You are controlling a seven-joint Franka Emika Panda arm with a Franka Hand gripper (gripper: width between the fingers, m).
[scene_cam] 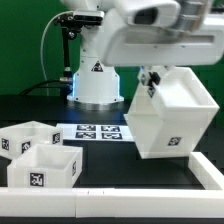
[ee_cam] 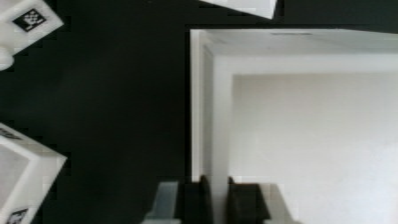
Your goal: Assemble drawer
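Observation:
The drawer's large white casing [scene_cam: 176, 122] hangs tilted above the table on the exterior view's right, open side up, with a square tag on its front face. My gripper [scene_cam: 150, 84] is shut on the thin upper wall partway along its left side. In the wrist view that wall of the casing [ee_cam: 201, 100] runs straight between my dark fingertips [ee_cam: 178, 206], and the gripper [ee_cam: 212, 203] is shut on it. Two small white trays [scene_cam: 28, 138] [scene_cam: 48, 166] with tags stand on the table at the exterior view's left. Edges of the trays [ee_cam: 22, 32] [ee_cam: 18, 182] show beside the casing.
The marker board [scene_cam: 97, 132] lies flat on the black table between the trays and the casing, in front of the robot base [scene_cam: 96, 80]. A low white rail [scene_cam: 110, 206] runs along the table's front and up its right side.

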